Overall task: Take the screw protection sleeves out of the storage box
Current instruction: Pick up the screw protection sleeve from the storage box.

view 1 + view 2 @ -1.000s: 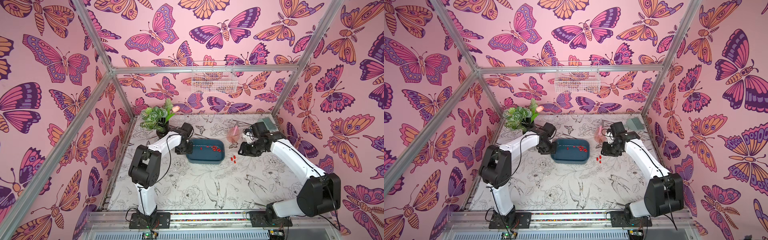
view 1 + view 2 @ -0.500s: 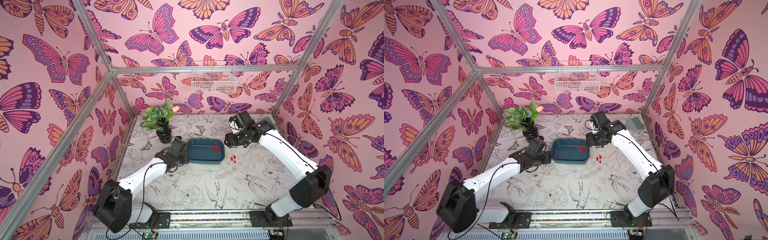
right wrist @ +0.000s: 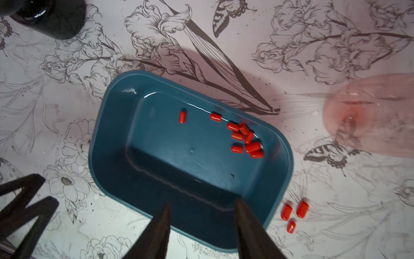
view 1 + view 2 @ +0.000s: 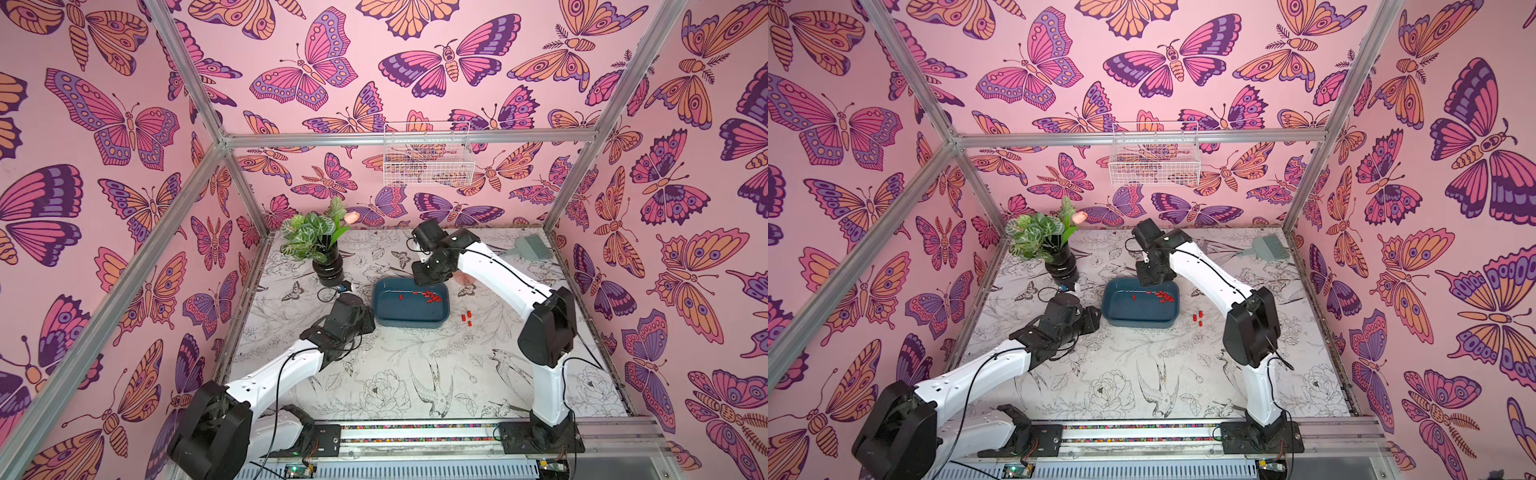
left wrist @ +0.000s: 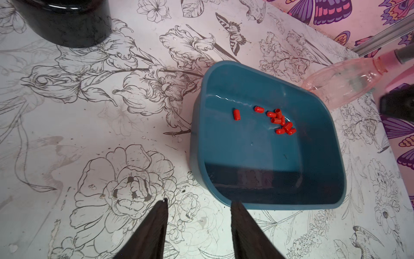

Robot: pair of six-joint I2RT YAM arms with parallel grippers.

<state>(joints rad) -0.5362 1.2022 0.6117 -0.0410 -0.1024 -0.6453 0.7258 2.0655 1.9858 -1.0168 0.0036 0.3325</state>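
Note:
The storage box is a shallow teal tray in the middle of the table, seen in both top views. Several red screw protection sleeves lie clustered toward its back right corner, with one apart. Three sleeves lie on the table just right of the box. My left gripper is open and empty, low at the box's front left corner. Over the box, my right gripper hangs open with nothing between its fingers.
A plant in a black pot stands behind the box on the left. A pink clear spray bottle stands right of the box. A grey-green brush sits at the back right. A white wire basket hangs on the back wall.
My left arm has risen a little and turned its gripper by the box's left side. My right gripper has moved from right of the box to over it.

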